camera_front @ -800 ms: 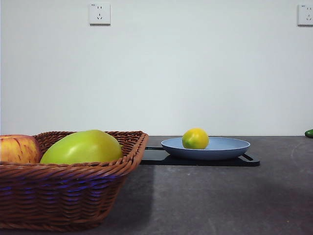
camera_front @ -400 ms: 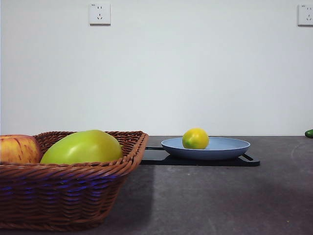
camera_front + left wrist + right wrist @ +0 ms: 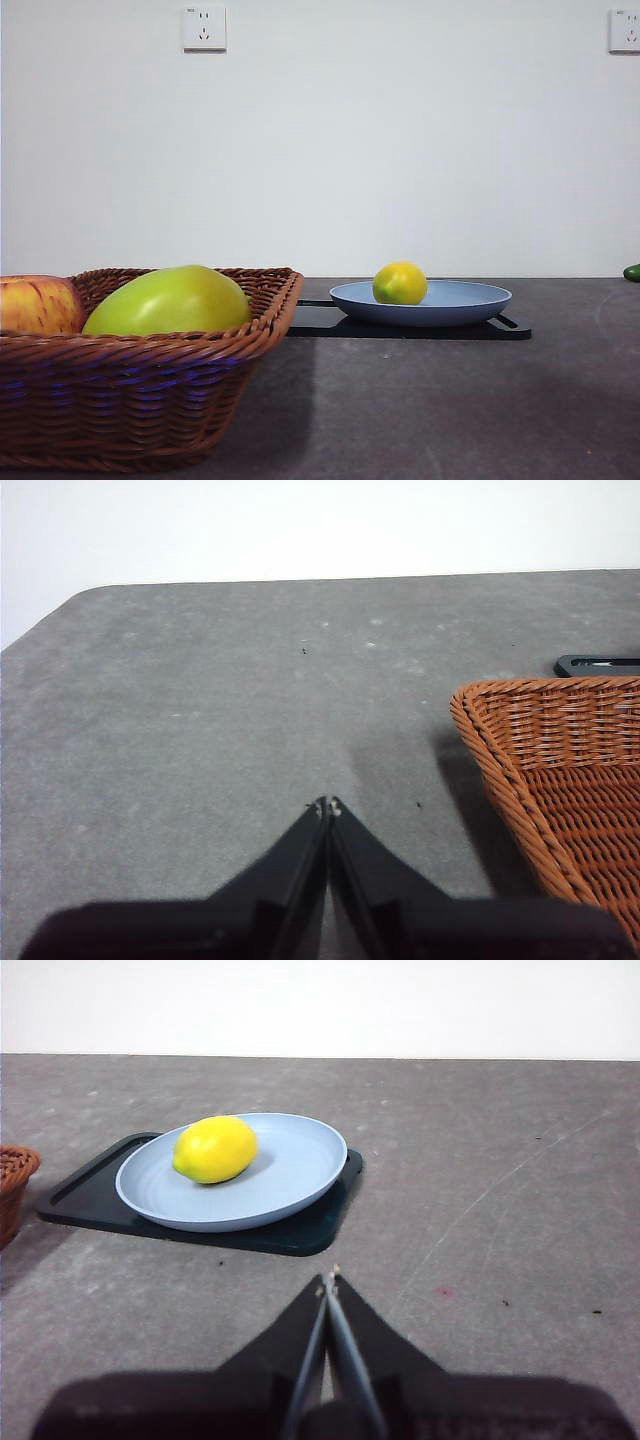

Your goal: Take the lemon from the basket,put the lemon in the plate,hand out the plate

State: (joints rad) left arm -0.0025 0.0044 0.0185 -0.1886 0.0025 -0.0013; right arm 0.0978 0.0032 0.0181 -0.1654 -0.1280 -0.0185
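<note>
The lemon [image 3: 400, 283] [image 3: 215, 1148] lies in the light-blue plate [image 3: 470, 300] [image 3: 290, 1175], toward its basket-side half. The plate rests on a flat black tray [image 3: 330, 322] [image 3: 90, 1200]. The brown wicker basket [image 3: 150, 400] [image 3: 560, 770] stands at the near left in the front view. My right gripper [image 3: 328, 1280] is shut and empty above the bare table, a short way from the plate. My left gripper [image 3: 326, 805] is shut and empty above the table beside the basket's corner. Neither arm shows in the front view.
A large green-yellow fruit [image 3: 168, 300] and a red-yellow apple [image 3: 35, 305] lie in the basket. A small green thing [image 3: 632, 271] shows at the table's far right edge. Two wall sockets [image 3: 203, 28] sit on the white wall behind.
</note>
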